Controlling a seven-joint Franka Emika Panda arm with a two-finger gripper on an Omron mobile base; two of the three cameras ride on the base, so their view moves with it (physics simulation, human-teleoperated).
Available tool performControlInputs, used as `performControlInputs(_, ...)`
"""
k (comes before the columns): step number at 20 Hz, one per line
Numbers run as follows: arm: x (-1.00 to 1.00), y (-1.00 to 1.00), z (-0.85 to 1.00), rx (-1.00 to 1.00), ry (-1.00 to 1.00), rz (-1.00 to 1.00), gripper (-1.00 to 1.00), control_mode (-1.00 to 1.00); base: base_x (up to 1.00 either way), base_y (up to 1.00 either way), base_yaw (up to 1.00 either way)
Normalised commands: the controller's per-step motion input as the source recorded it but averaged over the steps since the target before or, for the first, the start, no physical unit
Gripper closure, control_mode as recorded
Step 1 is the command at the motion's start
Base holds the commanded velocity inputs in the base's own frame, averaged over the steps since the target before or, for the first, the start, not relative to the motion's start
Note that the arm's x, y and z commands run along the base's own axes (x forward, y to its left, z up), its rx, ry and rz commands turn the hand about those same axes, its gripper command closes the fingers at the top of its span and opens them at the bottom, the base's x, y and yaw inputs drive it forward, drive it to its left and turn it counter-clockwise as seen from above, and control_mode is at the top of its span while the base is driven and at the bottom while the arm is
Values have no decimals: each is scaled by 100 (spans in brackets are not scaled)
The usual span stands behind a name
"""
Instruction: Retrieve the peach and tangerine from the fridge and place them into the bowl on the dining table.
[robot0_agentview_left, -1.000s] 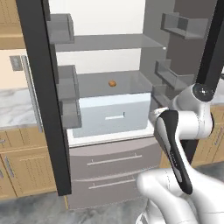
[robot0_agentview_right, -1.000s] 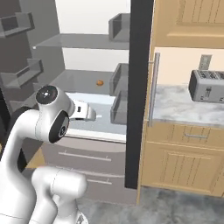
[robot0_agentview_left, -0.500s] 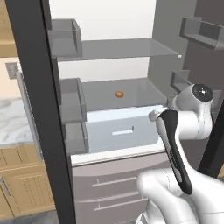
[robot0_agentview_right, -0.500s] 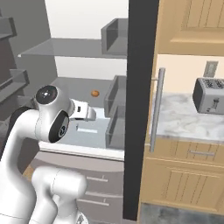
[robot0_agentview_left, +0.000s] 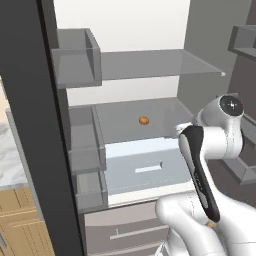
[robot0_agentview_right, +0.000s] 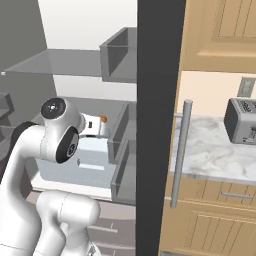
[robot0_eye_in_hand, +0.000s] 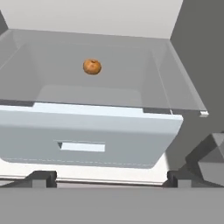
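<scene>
The fridge (robot0_agentview_left: 150, 65) stands open, its grey shelves and pale blue drawer (robot0_eye_in_hand: 87, 135) in plain sight. A small round orange fruit, the tangerine (robot0_eye_in_hand: 92, 67), sits alone on the grey shelf (robot0_eye_in_hand: 52, 74) just above the drawer, near the middle of the shelf. From the left base camera the same fruit (robot0_agentview_left: 144, 120) lies mid-shelf, beyond the white arm's (robot0_agentview_left: 215, 145) elbow; from the right base camera a sliver of orange (robot0_agentview_right: 103, 119) shows just past the hand.

The fingers (robot0_eye_in_hand: 111, 178) stand wide apart, their two dark tips low in the hand camera, one at the left (robot0_eye_in_hand: 40, 178) and one at the right (robot0_eye_in_hand: 183, 178). Nothing is between them. They sit in front of the shelf, above its level. The tangerine lies well beyond them, farther into the fridge and lower, a little left of the midline between the two tips, not touching either.

To the right of the fridge, a marble worktop (robot0_agentview_right: 210, 155) carries a toaster (robot0_agentview_right: 241, 121).
</scene>
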Motion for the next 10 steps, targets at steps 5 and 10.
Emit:
performControlInputs(5,30,8,0,0,3,0,-100,-100,0,0,0)
performControlInputs(10,2,40,-10,-1,8,0,-100,-100,0,0,0)
